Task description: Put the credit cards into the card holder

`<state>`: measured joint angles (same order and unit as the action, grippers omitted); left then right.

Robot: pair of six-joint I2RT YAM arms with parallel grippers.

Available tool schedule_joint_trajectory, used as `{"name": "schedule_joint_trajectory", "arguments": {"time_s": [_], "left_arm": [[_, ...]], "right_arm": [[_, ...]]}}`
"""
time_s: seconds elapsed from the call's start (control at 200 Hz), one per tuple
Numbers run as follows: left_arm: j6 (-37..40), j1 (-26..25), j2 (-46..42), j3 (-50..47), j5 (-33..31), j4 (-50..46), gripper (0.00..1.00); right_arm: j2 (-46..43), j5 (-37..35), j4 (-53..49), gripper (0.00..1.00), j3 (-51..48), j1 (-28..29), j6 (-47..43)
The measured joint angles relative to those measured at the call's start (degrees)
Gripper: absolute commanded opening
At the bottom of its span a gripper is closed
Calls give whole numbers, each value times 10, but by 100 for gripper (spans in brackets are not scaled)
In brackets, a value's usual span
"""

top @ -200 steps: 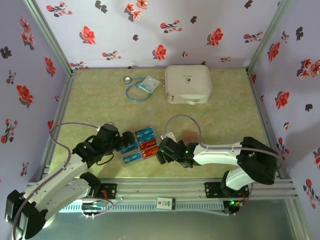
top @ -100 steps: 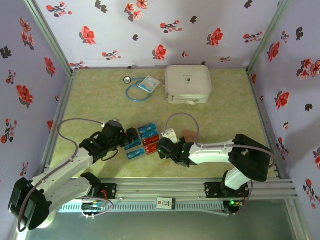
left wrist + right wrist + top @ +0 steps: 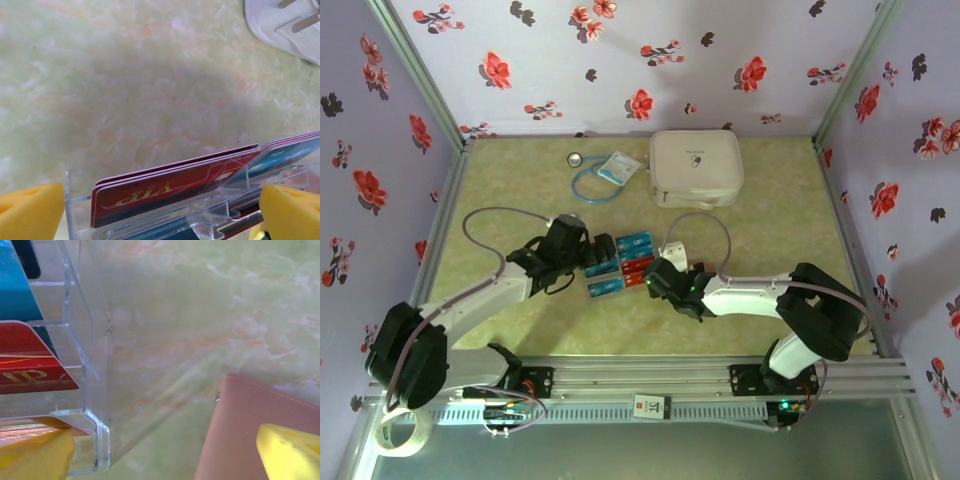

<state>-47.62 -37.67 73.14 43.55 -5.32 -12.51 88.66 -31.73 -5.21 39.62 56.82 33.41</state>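
Green marbled tabletop [image 3: 520, 180] inside lilac flowered walls [image 3: 720, 30]; left tool [image 3: 160, 210], right tool [image 3: 162, 452], jaws wide apart.

Left hand [image 3: 592, 262] spread wide; right hand [image 3: 656, 280] too.

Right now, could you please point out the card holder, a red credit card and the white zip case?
card holder [image 3: 245, 425]: right wrist view, pink cover.
red credit card [image 3: 165, 189]: left wrist view, printed face.
white zip case [image 3: 696, 166]: top view, lid centre.
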Motion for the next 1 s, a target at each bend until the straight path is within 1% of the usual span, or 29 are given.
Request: {"name": "schedule_joint_trajectory", "arguments": {"time_s": [0.355,0.59,0.76,0.895,1.0], "left_arm": [[41,0,151,132,21,54,100],[48,0,232,214,43,77,100],[48,0,268,245,54,90,100],[47,0,280,256,61,92,100],[48,0,284,257,64,95,100]], "right_arm": [[4,26,5,95,16,-103,-23],[22,44,5,95,29,-141,-35],[38,58,5,95,36,-167,-44],[42,68,5,94,39,-191,-49],[42,78,3,95,39,-197,-52]]}}
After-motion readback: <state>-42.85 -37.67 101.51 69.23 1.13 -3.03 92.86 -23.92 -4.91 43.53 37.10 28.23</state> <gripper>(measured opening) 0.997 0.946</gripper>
